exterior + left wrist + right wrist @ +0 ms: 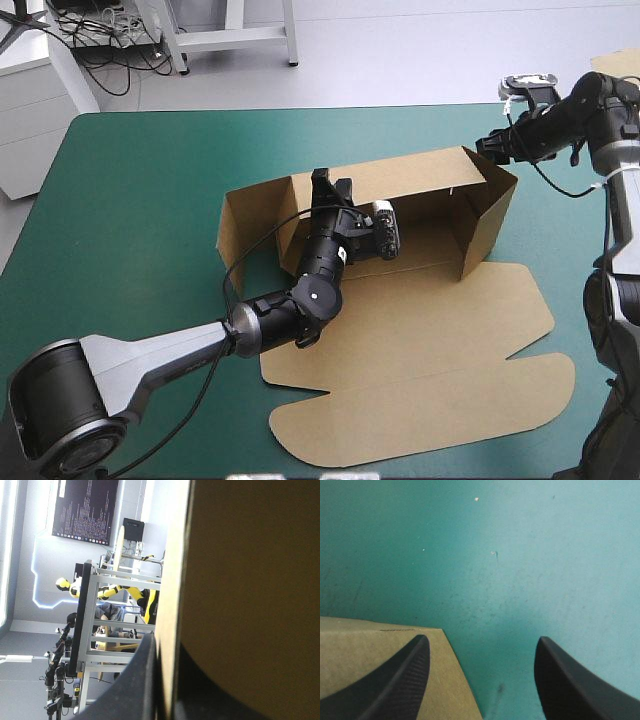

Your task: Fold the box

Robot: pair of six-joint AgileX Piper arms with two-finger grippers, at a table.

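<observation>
Table point(130, 200) — teal-green cover, carrying the work. Box point(430, 185): brown board, part-formed; far wall and end walls raised, lid point(420, 390) flat on the cover, on the near side. Left gripper point(330, 186): all but closed, the far wall's top edge pinched between its fingers — likely to hold that wall upright. Right gripper point(482, 638): fingers wide apart, holding nothing; one finger over the box's far corner, cover ahead, seemingly placed to steady or tuck the end wall.
</observation>
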